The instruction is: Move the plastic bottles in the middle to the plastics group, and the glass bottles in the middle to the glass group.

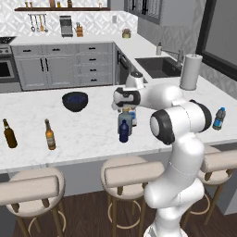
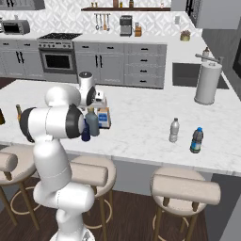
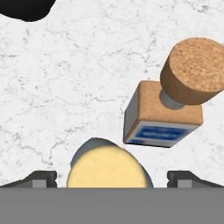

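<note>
My gripper [image 3: 114, 178] is open and points straight down over the squat grey-blue glass bottle [image 1: 125, 121]. Its tan cap [image 3: 105, 168] sits between the two fingertips [image 3: 41, 178], untouched. Beside it stands the squarish pale glass bottle [image 3: 164, 118] with a blue label and cork stopper [image 3: 194, 70]. The short navy plastic bottle [image 1: 123, 133] stands just in front of them, nearer the counter's edge. In the left base view the gripper [image 1: 125, 108] hangs just above this cluster. The two brown beer bottles [image 1: 49, 135] [image 1: 9, 134] stand far left. The clear [image 2: 174, 130] and blue-capped [image 2: 196, 140] plastic bottles stand far right.
A black bowl [image 1: 75, 101] sits behind and left of the cluster. A paper towel roll [image 1: 190, 71] and the sink [image 1: 157, 67] lie at the back right. Stools [image 1: 132, 173] line the counter's near edge.
</note>
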You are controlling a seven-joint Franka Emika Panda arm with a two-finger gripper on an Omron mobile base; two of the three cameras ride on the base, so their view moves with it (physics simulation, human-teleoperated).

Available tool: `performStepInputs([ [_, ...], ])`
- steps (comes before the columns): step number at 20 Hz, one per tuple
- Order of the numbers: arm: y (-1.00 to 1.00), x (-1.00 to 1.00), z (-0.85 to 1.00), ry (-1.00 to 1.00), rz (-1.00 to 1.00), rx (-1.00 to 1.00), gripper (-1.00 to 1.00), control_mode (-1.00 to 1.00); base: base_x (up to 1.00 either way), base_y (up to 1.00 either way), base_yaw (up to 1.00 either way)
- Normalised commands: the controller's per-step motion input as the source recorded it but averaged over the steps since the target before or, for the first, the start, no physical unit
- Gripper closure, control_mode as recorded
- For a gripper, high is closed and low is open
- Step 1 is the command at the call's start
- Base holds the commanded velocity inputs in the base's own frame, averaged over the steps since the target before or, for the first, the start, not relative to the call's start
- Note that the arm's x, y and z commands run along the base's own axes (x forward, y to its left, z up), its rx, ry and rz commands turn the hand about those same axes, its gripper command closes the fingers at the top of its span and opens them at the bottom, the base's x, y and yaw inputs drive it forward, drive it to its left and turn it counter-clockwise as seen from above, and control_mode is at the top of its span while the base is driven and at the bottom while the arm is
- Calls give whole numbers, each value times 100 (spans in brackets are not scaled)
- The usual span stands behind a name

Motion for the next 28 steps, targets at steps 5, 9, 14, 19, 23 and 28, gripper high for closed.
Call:
performStepInputs([
  [5, 1, 0, -16, 0, 0, 2, 100, -100, 0, 0, 0],
  [9, 0, 1, -19, -6, 0, 0, 100, -100, 0, 0, 0],
  [14, -16, -5, 4, -5, 0, 0, 100, -100, 0, 0, 0],
  [19, -58, -12, 15, 0, 0, 0, 100, -100, 0, 0, 0],
  [23, -63, -24, 20, 0, 0, 0, 100, -100, 0, 0, 0],
  [28, -54, -56, 12, -5, 1, 0, 100, -100, 0, 0, 0],
])
